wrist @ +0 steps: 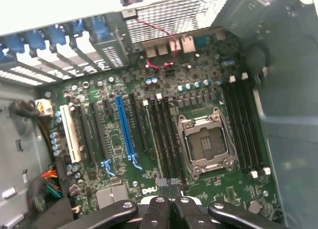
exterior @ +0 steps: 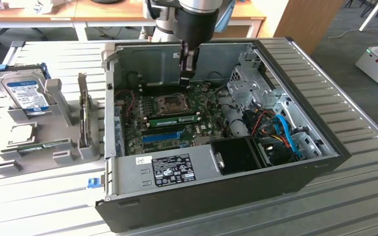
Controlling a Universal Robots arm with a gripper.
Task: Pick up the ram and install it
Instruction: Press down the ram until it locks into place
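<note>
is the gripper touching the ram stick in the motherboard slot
No. In the exterior view the shut gripper hangs clear of the ram.

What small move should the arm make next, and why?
Probably rise and swing toward the exterior view's left: the gripper hangs shut over the motherboard, apparently holding nothing, while the ram lies in the grey tray.
</note>
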